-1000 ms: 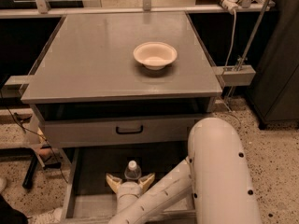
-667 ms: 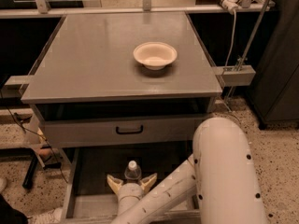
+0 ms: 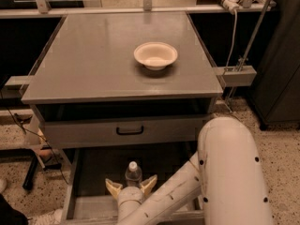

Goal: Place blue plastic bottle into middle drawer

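Observation:
The blue plastic bottle (image 3: pixel 133 174) stands upright with its white cap up inside the open middle drawer (image 3: pixel 93 168), near the drawer's middle. My gripper (image 3: pixel 131 185) reaches into the drawer from the near side. Its cream fingers (image 3: pixel 112 188) are spread open on either side of the bottle's lower body and do not clamp it. My white arm (image 3: pixel 229 172) fills the lower right and hides the drawer's right part.
A cream bowl (image 3: pixel 155 55) sits on the grey cabinet top (image 3: pixel 84 60). The drawer front with a black handle (image 3: pixel 129 131) juts out just above the open drawer. A rail with cables (image 3: pixel 234 3) runs behind. Speckled floor lies to both sides.
The fingers have stayed spread open around the bottle. The arm's elbow has shifted a little. The bottle stays upright in the same spot.

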Robot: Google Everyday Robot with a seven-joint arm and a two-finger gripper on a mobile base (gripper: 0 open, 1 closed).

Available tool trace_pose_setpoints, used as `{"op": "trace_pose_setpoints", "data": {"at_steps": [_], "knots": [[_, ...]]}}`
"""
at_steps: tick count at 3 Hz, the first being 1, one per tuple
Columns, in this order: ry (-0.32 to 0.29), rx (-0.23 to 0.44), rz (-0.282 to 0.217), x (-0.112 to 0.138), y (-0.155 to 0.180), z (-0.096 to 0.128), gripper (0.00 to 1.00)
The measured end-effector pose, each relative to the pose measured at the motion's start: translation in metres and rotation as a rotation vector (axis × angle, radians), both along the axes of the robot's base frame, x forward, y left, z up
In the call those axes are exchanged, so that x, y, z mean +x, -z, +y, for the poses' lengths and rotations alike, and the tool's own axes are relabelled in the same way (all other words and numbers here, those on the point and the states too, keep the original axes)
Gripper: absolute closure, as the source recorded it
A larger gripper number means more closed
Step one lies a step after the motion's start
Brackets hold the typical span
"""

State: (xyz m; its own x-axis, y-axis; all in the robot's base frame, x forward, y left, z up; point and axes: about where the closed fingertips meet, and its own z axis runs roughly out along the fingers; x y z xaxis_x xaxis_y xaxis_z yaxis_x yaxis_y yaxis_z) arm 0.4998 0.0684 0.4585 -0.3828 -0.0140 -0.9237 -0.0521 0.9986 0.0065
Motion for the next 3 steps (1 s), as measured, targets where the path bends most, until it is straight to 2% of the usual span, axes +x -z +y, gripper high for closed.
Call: {"op": "trace_pose_setpoints", "data": {"at_steps": [1, 2, 3], "knots": [[-0.01, -0.006, -0.02, -0.003, -0.011, -0.006, 0.0], [-0.006, -0.015, -0.028, -0.011, -0.025, -0.023, 0.0], [0.032, -0.029, -0.035, -0.014, -0.036, -0.049, 0.0]]}}
